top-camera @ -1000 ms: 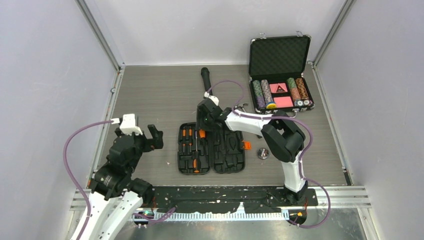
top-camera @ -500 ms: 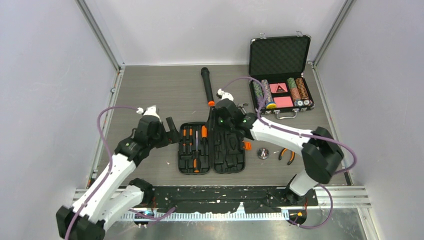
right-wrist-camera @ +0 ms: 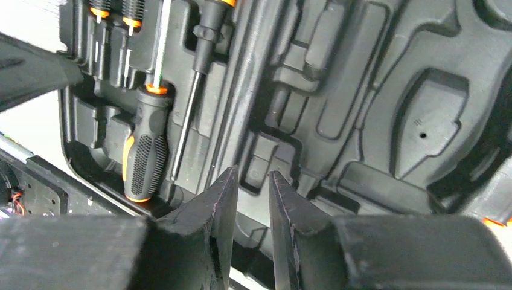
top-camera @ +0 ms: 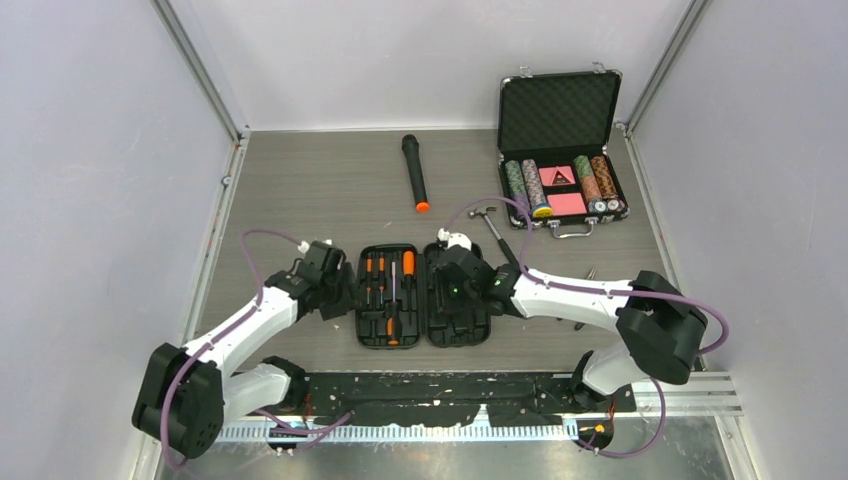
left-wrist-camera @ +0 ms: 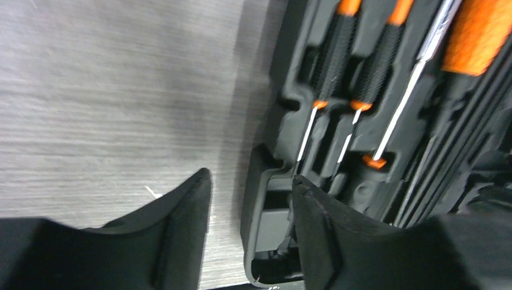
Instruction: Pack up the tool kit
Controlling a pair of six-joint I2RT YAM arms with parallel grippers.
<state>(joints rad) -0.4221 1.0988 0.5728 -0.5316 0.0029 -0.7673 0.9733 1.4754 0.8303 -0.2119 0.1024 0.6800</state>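
The tool kit (top-camera: 462,325) lies open flat in the middle of the table. Its left half holds several orange-black screwdrivers (top-camera: 386,285), its right half shows bare moulded slots (right-wrist-camera: 422,121). My left gripper (top-camera: 343,290) is at the case's left edge, open, and its jaws straddle the rim (left-wrist-camera: 261,199): one finger (left-wrist-camera: 181,223) over the table, the other inside. My right gripper (top-camera: 452,305) hangs low over the right half near the hinge, jaws only slightly apart, nothing between them (right-wrist-camera: 252,171). A big screwdriver handle (right-wrist-camera: 144,160) lies to its left.
A hammer (top-camera: 494,228) lies just beyond the case's far right corner. A bit of the pliers (top-camera: 579,324) shows under my right forearm. A black microphone (top-camera: 415,172) lies further back, and an open poker chip case (top-camera: 560,110) stands at the back right.
Both arms came in to the case: the left came down to its left rim, the right drew back from the far edge over the right half. Both pairs of jaws narrowed.
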